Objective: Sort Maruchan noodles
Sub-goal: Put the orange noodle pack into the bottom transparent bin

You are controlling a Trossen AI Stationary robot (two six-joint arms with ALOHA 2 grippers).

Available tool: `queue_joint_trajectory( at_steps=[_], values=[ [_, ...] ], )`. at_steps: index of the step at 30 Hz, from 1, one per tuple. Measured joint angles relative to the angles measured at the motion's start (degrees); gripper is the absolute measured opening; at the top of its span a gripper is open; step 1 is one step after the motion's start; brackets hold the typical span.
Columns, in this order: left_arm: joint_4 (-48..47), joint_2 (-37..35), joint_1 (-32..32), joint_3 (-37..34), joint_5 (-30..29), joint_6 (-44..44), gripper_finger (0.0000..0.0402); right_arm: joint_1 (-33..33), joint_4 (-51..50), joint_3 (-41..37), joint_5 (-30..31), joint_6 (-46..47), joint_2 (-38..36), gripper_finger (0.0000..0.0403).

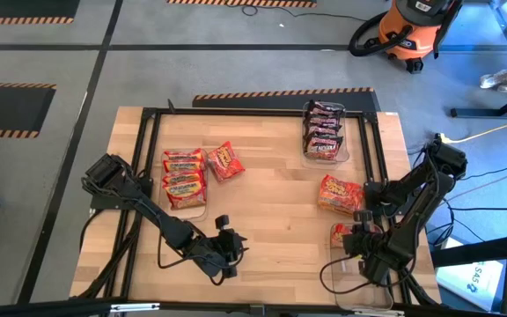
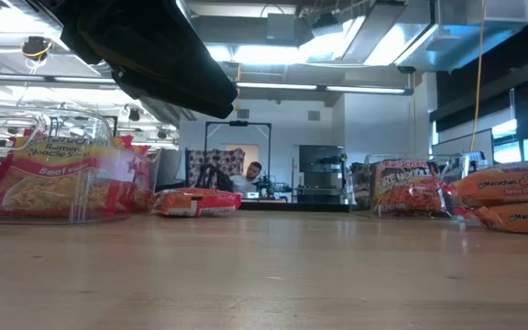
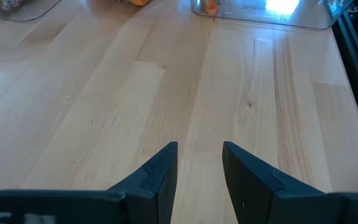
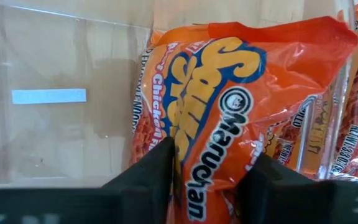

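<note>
An orange Maruchan noodle packet [image 4: 229,106] sits between the fingers of my right gripper [image 4: 210,180], inside a clear bin [image 1: 346,277] at the table's near right. Another orange packet [image 4: 143,124] lies under it in that bin, and one more orange packet [image 1: 340,194] rests flat on the wood just beyond the bin. Red-and-yellow packets [image 1: 183,176] fill a clear bin at the left, with one loose packet [image 1: 225,160] flat on the wood beside it. Maroon packets [image 1: 322,130] lie in a far-right bin. My left gripper [image 3: 201,168] hovers open over bare wood near the front edge. My right gripper pinches the orange packet's near end [image 4: 197,174] between its two fingers, coming from above and pointing steeply down. The plastic bunches narrower between the fingers than farther along. The packet's far end reaches down into the bin, over the packet beneath.
A black metal frame [image 1: 262,113] borders the table's far and side edges. Bare wood [image 1: 271,202] stretches across the table's middle between the bins. An orange shop vacuum [image 1: 412,31] stands on the floor beyond the table. A person [image 2: 253,174] sits far off in the room.
</note>
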Motion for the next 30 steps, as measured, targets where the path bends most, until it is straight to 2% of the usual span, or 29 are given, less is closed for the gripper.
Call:
queue_joint_trajectory(
  at_steps=[6,11,22,30],
  values=[
    [0.0,0.0,0.0,0.0,0.0,0.0,0.0121,-0.02,-0.72,-0.02,-1.14,0.29,0.03,0.018],
    [0.0,0.0,0.0,0.0,0.0,0.0,0.0121,-0.02,-1.28,1.48,-2.83,0.02,0.05,0.0204],
    [0.0,0.01,0.0,0.0,0.04,-0.03,0.0121,-0.36,-9.48,11.94,-2.28,-0.08,0.05,0.0198],
    [0.0,0.01,0.85,0.0,9.07,-3.08,0.0121,-9.73,-9.81,18.05,1.6,1.55,-0.5,0.0197]
  ],
)
